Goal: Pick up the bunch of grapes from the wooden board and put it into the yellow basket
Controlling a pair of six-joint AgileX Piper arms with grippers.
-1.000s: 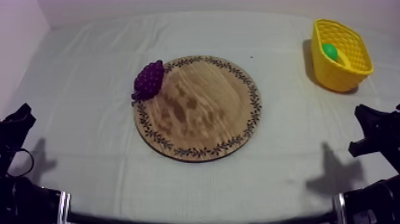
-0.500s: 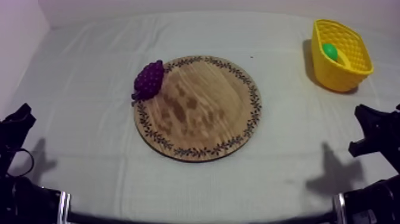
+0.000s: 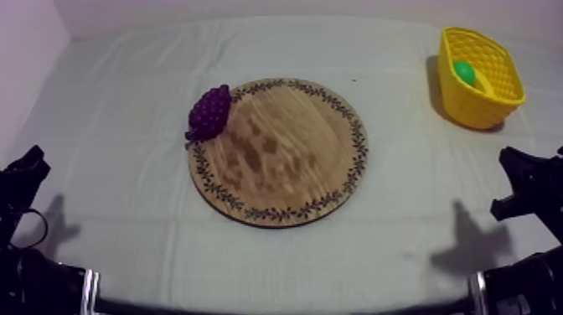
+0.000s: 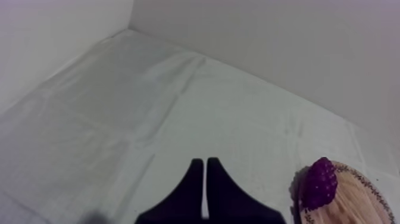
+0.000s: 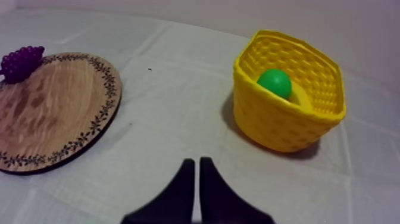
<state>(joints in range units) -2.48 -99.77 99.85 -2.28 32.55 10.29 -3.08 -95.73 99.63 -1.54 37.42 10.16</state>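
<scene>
The cloth (image 3: 126, 126) over your counter (image 3: 402, 219) is grey-white, matt and softly creased. The round board (image 3: 285, 163) is pale wood with visible grain, darker blotches and a dark leaf pattern round its rim, without shine. The bunch of grapes (image 3: 209, 111) looks like bumpy purple plastic with a faint sheen. The yellow basket (image 3: 496, 94) is plastic with a closed, woven-look surface; the green ball (image 3: 463, 72) inside is smooth. Your left hand (image 4: 205, 162) and right hand (image 5: 197, 161) are smooth matt black.
</scene>
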